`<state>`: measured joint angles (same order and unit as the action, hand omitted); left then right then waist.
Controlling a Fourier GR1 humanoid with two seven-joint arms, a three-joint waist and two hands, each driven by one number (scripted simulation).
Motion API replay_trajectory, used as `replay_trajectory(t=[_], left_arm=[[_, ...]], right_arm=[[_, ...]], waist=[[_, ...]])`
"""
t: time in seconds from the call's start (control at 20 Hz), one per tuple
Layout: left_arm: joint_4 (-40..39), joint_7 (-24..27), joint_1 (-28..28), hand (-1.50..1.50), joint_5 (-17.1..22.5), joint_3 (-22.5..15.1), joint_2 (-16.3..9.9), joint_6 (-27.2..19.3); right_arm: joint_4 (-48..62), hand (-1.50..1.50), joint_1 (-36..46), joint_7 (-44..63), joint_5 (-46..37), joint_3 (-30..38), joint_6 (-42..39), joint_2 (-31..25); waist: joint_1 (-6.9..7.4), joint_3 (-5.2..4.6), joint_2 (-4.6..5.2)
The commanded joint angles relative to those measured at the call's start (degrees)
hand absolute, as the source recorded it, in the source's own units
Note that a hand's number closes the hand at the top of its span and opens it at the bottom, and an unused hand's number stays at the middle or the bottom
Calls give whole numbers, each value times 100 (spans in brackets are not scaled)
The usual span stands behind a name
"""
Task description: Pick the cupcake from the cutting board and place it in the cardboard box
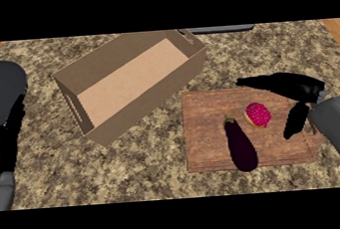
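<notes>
The right robot hand (289, 85) is held released above the cutting board (209, 148) beside the cupcake (258, 114) and eggplant (241, 145), with the unlabelled cardboard box (127, 82) set apart on the tabletop (74, 178).

Right hand (293, 89) open just beside cupcake (258, 114) on cutting board (208, 134), w/ eggplant (241, 145).

No readable text, label, brand, number or sign appears on anything in view, neither on the open brown cardboard box (130, 84) nor on the rectangular wooden cutting board (208, 134).
</notes>
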<state>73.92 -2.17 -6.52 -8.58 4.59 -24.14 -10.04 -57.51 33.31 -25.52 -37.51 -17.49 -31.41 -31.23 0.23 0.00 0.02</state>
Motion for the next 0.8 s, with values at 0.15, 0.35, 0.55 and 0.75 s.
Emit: replay_trajectory(t=[0.15, 0.35, 0.55, 0.75], left_arm=[[-351, -57, -350, 0, 30, 330, -128, 316], [-249, 306, -35, 0, -197, 337, 90, 135], [281, -64, 237, 0, -160, 293, 170, 271], [204, 58, 258, 0, -233, 332, 239, 317]], right_arm=[[-971, -150, -302, 105, 97, 304, -649, 133], [-1431, -150, -439, 191, 90, 553, -975, 98], [-1573, -150, -683, 649, -436, 200, -788, 318], [-1255, -150, -837, 765, -795, 144, -578, 576]], waist=[[-51, -3, -10], [-30, -2, -6], [-13, -1, -10], [-5, 0, -2]])
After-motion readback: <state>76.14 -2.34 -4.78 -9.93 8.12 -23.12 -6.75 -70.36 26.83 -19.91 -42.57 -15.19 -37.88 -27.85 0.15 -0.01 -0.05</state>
